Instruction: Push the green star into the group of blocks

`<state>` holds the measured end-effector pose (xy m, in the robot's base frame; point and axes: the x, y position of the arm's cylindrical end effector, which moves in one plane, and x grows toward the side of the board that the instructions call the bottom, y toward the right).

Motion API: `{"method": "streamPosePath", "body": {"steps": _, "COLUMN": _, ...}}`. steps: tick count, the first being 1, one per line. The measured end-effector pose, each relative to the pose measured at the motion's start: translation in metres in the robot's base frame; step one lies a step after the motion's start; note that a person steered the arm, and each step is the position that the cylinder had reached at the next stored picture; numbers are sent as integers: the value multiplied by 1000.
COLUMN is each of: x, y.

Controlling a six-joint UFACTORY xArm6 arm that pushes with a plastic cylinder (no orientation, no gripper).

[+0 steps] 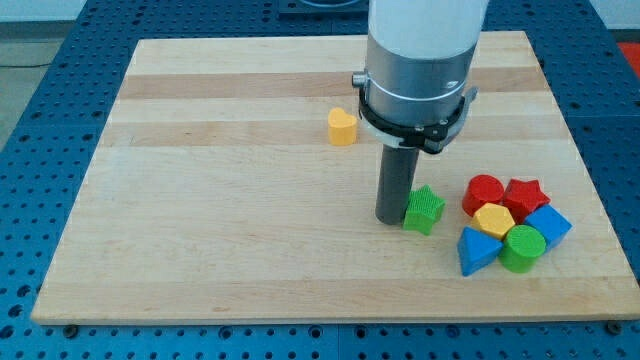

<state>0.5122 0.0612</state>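
Observation:
The green star (424, 209) lies on the wooden board (220, 200) right of centre. My tip (390, 219) stands against the star's left side, touching or nearly touching it. To the star's right, a short gap away, is the group of blocks: a red round block (484, 193), a red star (525, 194), a yellow hexagon (493, 219), a blue block (549, 224), a green cylinder (522, 247) and a blue triangle (476, 250), packed together.
A yellow heart-shaped block (342, 126) sits alone above and to the left of my tip. The arm's wide grey and white body (418, 60) hangs over the board's upper middle. The board's right edge is close behind the group.

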Motion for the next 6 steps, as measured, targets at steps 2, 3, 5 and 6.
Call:
{"method": "streamPosePath", "body": {"steps": 2, "x": -8, "y": 25}}
{"method": "streamPosePath", "body": {"steps": 3, "x": -8, "y": 41}}
{"method": "streamPosePath", "body": {"steps": 5, "x": -9, "y": 56}}
{"method": "streamPosePath", "body": {"steps": 6, "x": -37, "y": 38}}
